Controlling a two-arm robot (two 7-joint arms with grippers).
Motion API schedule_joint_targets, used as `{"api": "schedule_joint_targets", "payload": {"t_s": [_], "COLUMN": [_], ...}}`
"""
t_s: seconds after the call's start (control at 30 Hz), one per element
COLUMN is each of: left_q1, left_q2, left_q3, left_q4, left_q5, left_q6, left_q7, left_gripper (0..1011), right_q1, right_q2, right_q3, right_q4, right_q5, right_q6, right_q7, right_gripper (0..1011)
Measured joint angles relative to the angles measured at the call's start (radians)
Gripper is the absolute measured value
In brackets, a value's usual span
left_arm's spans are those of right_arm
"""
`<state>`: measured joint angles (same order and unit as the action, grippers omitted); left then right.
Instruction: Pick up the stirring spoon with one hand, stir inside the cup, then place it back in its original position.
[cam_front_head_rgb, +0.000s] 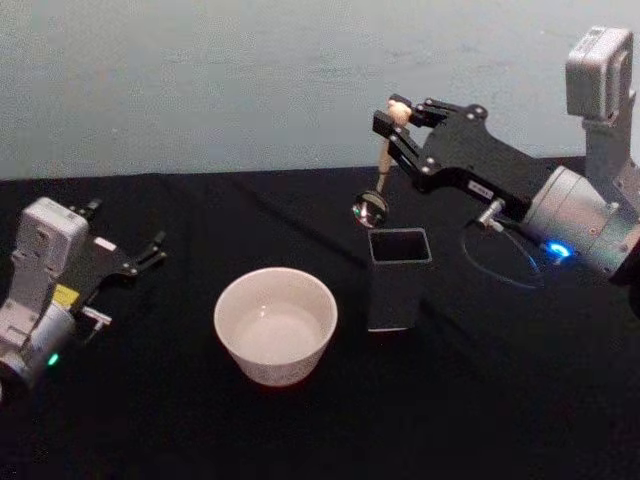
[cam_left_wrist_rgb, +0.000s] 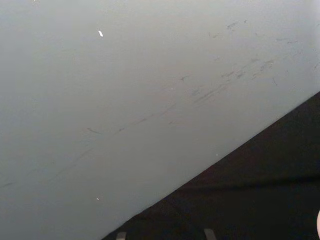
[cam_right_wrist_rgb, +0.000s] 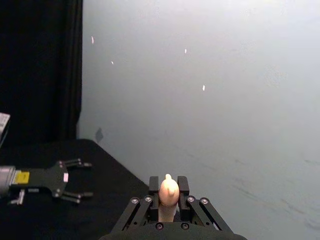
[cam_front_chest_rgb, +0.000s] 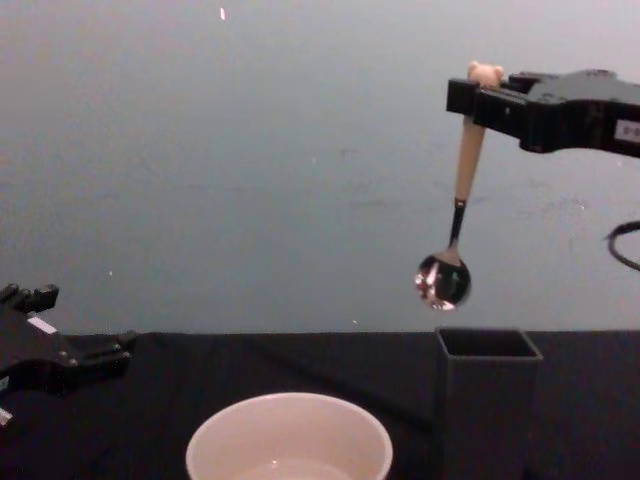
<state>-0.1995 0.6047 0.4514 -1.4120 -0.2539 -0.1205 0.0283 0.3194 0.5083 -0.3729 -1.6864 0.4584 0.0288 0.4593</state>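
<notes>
Right claw (cam_front_head_rgb: 398, 116) clamps spoon (cam_front_head_rgb: 383, 160); left claw (cam_front_head_rgb: 155, 248), far aside, apart.
Dangling below the claw, spoon may swing and clip the cup (cam_front_head_rgb: 272, 365).

— Which colours does your spoon (cam_front_chest_rgb: 462, 180) show?
— You've got a shiny silver bowl, a thin dark neck and a beige handle with a beige bear head.
— And the cup (cam_front_head_rgb: 276, 325)?
— Plain cream-white, no pattern. Your holder (cam_front_head_rgb: 396, 285) is dark grey.
— The rest?
— Your table (cam_front_head_rgb: 520, 400) is black and the wall (cam_front_head_rgb: 200, 80) is pale grey-blue with faint scuffs. The right gripper (cam_front_head_rgb: 395, 118) and the left gripper (cam_front_head_rgb: 155, 250) are both black.
</notes>
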Motion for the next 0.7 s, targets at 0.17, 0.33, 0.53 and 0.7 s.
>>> {"api": "schedule_joint_targets", "payload": {"t_s": [0.17,0.33,0.53,0.7], "left_q1": [0.000,0.000,0.000,0.000], "left_q2": [0.000,0.000,0.000,0.000], "left_q3": [0.000,0.000,0.000,0.000], "left_q4": [0.000,0.000,0.000,0.000], "left_q5": [0.000,0.000,0.000,0.000], "left_q6": [0.000,0.000,0.000,0.000], "left_q7": [0.000,0.000,0.000,0.000], "left_gripper": [1001,1001,1002,1001], "right_q1": [-0.021,-0.035,-0.047,-0.061], "right_q2": [0.018,0.028,0.031,0.009], "right_q3": [0.010,0.020,0.024,0.018], "right_q4": [-0.021,-0.028,-0.030,-0.011], "right_q5": [-0.016,-0.023,-0.026,-0.029], "right_q6": [0.032,0.052,0.068,0.083], "right_q7": [-0.021,-0.032,-0.032,-0.052], "right_gripper": [214,214,214,214]}}
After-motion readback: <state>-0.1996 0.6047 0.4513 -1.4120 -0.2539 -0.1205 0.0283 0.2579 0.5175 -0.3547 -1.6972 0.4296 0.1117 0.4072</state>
